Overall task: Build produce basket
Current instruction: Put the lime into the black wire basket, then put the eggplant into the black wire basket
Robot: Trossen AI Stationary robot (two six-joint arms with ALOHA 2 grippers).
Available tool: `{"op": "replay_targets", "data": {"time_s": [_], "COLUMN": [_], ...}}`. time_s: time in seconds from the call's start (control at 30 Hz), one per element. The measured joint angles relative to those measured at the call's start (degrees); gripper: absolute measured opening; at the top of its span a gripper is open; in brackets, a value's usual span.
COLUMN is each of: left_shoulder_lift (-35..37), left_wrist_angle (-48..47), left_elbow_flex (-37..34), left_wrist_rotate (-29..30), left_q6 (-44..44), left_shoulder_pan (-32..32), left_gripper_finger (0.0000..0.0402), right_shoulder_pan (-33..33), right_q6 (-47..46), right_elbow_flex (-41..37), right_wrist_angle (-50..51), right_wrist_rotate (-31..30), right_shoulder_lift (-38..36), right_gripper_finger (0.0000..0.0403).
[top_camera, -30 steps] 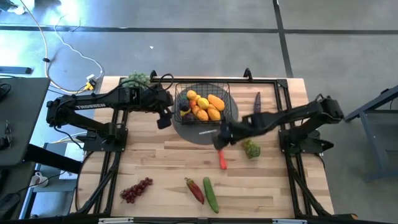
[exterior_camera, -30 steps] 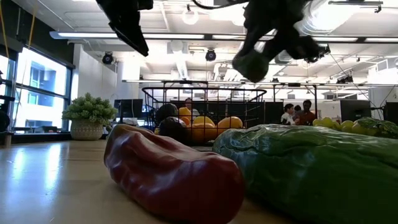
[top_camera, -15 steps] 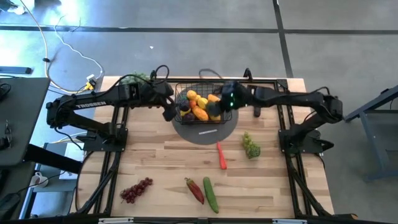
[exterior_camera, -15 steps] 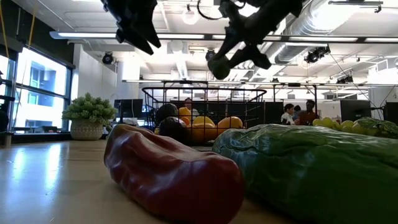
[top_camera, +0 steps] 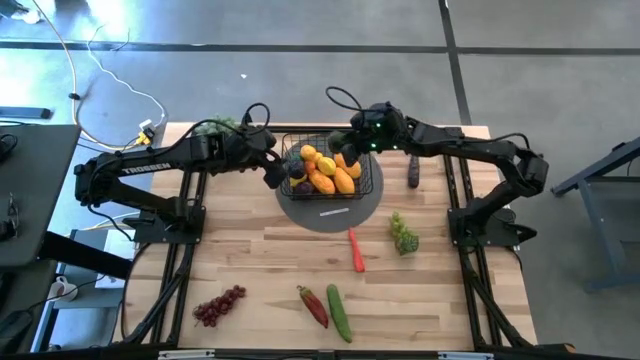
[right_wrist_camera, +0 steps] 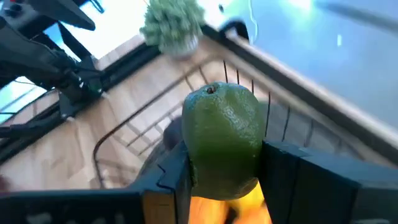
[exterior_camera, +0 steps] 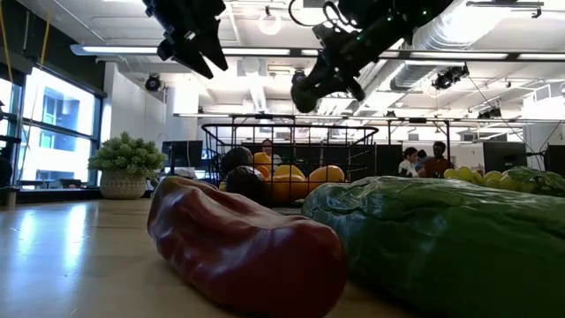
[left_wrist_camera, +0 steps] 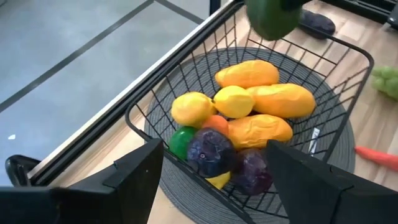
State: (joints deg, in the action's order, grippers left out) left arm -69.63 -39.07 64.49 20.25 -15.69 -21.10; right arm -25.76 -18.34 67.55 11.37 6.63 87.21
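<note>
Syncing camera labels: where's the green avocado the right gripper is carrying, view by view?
High view: hidden under the right gripper at the basket rim.
Low view: dark shape above the basket.
Left wrist view: avocado at top edge, over the basket.
Right wrist view: centre, clamped between the fingers.
Shared landmark: the basket.

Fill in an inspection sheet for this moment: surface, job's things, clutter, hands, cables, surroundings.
Surface: wooden table, bare in the middle.
Job's things: basket on a grey disc, holding lemons and mangoes; red grapes, chilli, cucumber, carrot, green grapes and aubergine lie loose on the table.
Clutter: leafy bunch at the far left corner.
Hands: right hand shut on a green avocado above the basket; left hand open at the basket's left rim.
Cables: white cable on the floor.
Surroundings: people in the room behind.
</note>
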Motion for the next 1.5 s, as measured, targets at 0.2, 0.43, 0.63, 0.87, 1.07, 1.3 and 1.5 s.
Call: {"op": "replay_targets", "data": {"time_s": [0.2, 0.43, 0.63, 0.87, 1.07, 1.3, 1.5], "left_shoulder_lift": [0.00, 0.00, 0.00, 0.00, 0.00, 0.00, 0.00], "left_wrist_angle": [-0.09, -0.15, -0.17, -0.15, -0.17, -0.17, -0.17], "left_elbow_flex": [0.00, 0.00, 0.00, 0.00, 0.00, 0.00, 0.00], "left_wrist_rotate": [0.96, 0.93, 0.52, 0.35, 0.20, 0.11, 0.15], "left_q6": [-0.77, -0.86, -0.86, -0.86, -0.86, -0.78, -0.67], "left_shoulder_pan": [0.00, 0.02, 0.02, 0.04, 0.04, 0.04, 0.04], "left_gripper_finger": [0.0271, 0.0271, 0.0271, 0.0271, 0.0271, 0.0271, 0.0271], "right_shoulder_pan": [-0.07, -0.11, -0.13, -0.13, -0.13, -0.24, -0.24], "right_q6": [9.93, 21.05, 26.23, 26.16, 25.62, 21.27, 20.03], "right_elbow_flex": [0.00, 0.00, 0.00, 0.00, 0.00, 0.21, 2.50], "right_wrist_angle": [-3.52, -4.03, -6.14, -8.80, -8.67, -8.27, -7.02], "right_wrist_rotate": [-0.64, -0.89, -3.39, -3.69, -6.94, -7.08, -7.15], "right_shoulder_lift": [4.27, 9.37, 12.76, 15.59, 15.66, 15.66, 15.66], "right_gripper_finger": [0.0116, 0.0116, 0.0117, 0.0148, 0.0173, 0.0220, 0.0237]}}
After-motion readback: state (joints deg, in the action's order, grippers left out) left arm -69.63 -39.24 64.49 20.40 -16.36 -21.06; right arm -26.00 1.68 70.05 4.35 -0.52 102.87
